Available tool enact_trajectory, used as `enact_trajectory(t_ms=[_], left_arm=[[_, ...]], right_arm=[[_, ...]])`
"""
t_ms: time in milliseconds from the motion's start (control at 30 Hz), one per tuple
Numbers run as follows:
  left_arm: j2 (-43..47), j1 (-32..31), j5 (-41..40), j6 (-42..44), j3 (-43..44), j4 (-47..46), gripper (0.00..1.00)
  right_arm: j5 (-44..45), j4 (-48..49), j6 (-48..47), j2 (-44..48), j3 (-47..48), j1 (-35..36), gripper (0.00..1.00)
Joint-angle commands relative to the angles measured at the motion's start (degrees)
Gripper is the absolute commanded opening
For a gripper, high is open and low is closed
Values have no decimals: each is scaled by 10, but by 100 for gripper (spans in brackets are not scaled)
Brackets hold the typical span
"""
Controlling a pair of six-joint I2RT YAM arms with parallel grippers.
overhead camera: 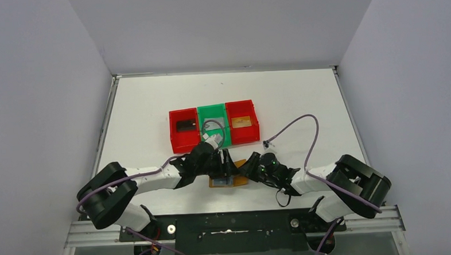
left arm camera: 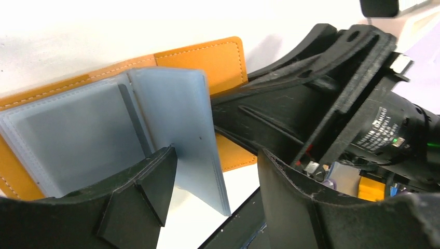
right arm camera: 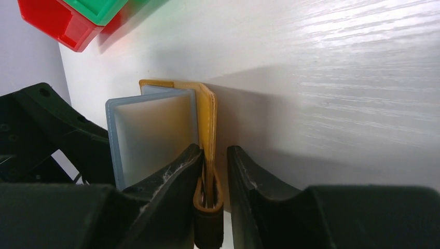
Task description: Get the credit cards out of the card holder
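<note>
The tan card holder (overhead camera: 230,182) lies open on the table between my two grippers, and it also shows in the left wrist view (left arm camera: 207,57). Its pale blue-grey sleeves (left arm camera: 171,104) stand up and look empty. My left gripper (left arm camera: 217,153) is open, with one sleeve leaf standing loose between its jaws. My right gripper (right arm camera: 214,155) is opening slightly around the edge of the holder's tan cover (right arm camera: 207,119). The black card (overhead camera: 186,125) lies in the left red bin. The silver-grey card (overhead camera: 214,123) lies in the green bin. The orange-brown card (overhead camera: 241,121) lies in the right red bin.
A left red bin (overhead camera: 175,135), a green bin (overhead camera: 212,108) and a right red bin (overhead camera: 255,123) stand side by side just beyond the holder. The arms' purple cables (overhead camera: 304,130) loop over the table on the right. White walls close in the table.
</note>
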State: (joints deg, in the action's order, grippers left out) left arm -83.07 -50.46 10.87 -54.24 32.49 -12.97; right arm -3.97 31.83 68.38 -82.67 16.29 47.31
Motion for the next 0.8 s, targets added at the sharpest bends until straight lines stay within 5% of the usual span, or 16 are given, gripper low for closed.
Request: enact_trajectory(t_ms=[0, 233, 567, 633, 767], left_arm=[[-19, -1, 12, 8, 10, -45, 57], [-33, -11, 17, 12, 24, -60, 49], [-42, -14, 11, 23, 29, -45, 12], [-48, -14, 18, 31, 35, -38, 15], [-69, -21, 41, 51, 49, -23, 47]], right_arm=[[56, -41, -12, 57, -11, 2, 29], [81, -101, -12, 131, -19, 1, 37], [128, -217, -26, 250, -21, -3, 43], [118, -224, -37, 258, -15, -3, 44], [114, -254, -51, 265, 8, -3, 46]])
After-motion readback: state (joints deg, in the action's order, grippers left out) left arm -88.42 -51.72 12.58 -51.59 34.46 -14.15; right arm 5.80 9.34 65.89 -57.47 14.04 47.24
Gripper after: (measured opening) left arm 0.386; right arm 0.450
